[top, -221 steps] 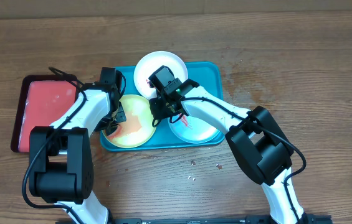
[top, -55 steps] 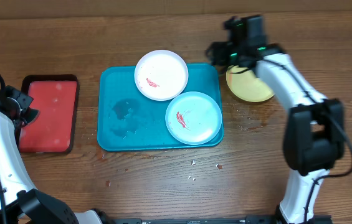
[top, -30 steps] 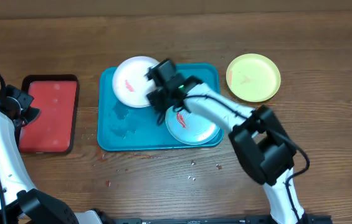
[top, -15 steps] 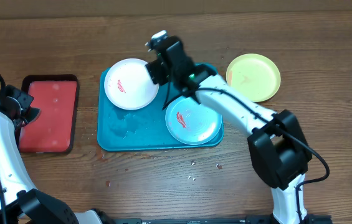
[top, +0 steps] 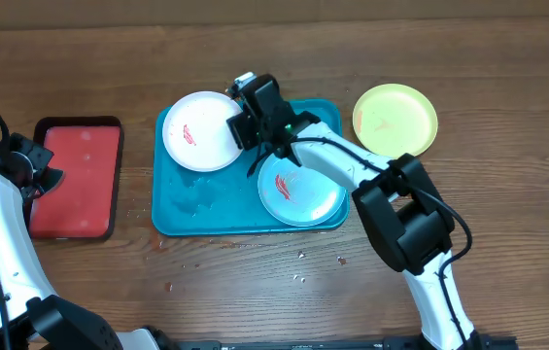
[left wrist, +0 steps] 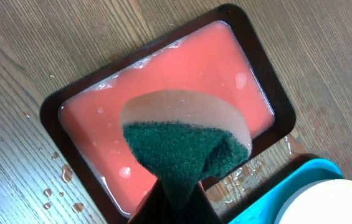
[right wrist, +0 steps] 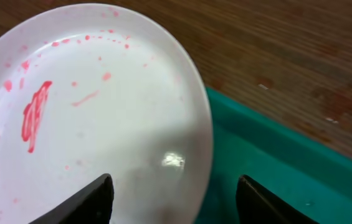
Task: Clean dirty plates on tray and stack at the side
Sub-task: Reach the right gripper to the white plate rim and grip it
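The teal tray lies mid-table. A white plate with a red smear sits at its far left corner, overhanging the rim; it fills the right wrist view. A light blue plate with a red smear lies on the tray's right side. The yellow-green plate rests on the table right of the tray. My right gripper is open, its fingers straddling the white plate's right edge. My left gripper is shut on a green-and-tan sponge above the red tray.
The red tray with dark rim holds pink liquid, left of the teal tray. Water drops wet the wood near it. Small drops lie on the table in front of the teal tray.
The yellow-green plate went from the tray to the table at right. The right gripper came back, slid the white plate leftwards, and now straddles its right edge. The left arm rose and moved over the red tray.
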Tool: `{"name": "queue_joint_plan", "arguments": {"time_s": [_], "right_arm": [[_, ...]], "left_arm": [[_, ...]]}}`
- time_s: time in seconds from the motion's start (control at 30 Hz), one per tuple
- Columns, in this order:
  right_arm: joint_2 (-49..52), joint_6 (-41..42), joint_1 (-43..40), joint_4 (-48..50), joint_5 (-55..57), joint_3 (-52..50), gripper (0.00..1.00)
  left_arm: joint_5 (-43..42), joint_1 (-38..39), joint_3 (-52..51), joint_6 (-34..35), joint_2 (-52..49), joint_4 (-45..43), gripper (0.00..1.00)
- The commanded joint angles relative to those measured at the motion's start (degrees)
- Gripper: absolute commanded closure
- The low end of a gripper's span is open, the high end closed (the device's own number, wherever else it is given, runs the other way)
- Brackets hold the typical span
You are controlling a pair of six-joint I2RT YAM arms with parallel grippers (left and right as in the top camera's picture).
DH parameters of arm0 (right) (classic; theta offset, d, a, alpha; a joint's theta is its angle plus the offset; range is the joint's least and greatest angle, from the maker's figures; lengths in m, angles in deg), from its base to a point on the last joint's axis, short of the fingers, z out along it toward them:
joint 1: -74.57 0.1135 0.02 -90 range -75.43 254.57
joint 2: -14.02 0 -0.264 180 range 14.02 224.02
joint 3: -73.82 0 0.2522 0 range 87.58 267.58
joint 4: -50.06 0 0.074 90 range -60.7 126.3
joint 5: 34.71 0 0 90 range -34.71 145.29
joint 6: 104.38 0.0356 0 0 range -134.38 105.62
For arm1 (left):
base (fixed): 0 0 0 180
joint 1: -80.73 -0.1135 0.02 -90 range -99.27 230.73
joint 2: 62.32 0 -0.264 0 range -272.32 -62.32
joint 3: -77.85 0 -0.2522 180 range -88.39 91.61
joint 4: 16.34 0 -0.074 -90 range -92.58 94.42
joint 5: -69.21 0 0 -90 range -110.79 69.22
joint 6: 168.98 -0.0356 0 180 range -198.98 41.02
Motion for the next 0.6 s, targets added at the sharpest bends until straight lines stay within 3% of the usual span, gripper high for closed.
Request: {"name": "queue_joint_plan", "arguments": {"time_s": [0.0, 0.03, 0.1, 0.17, 0.37, 0.43, 0.57], "right_arm": [[0.74, 1.36, -0.11, 1.51, -1.92, 1.05, 0.38], [0.87, 1.33, -0.11, 1.60, -1.90, 1.05, 0.39], [0.87, 1.33, -0.11, 2.08, -1.90, 1.05, 0.54], [0.94, 1.33, -0.11, 2.21, -1.88, 1.05, 0.62], [2.21, 2.84, -0.11, 2.47, -1.86, 1.03, 0.60], [2.75, 2.84, -0.11, 2.62, -1.66, 1.03, 0.52], [3.41, 2.82, -0.11, 2.89, 0.74, 1.03, 0.46]], "left_arm": [[-1.95, -0.02, -0.31, 0.33, 0.11, -0.07, 0.96], [-2.14, 0.02, -0.31, 0.33, 0.11, -0.07, 0.96], [-2.69, 0.24, -0.31, 0.31, 0.11, -0.07, 0.96], [-2.69, 0.55, -0.31, 0.28, 0.11, -0.04, 0.96], [-2.73, 1.29, -0.31, -0.96, 0.11, 0.07, 0.96], [-2.73, 1.46, -0.31, -0.96, 0.11, 0.07, 0.96], [-2.75, 1.46, -0.31, -0.96, 0.11, 0.13, 0.96]]}}
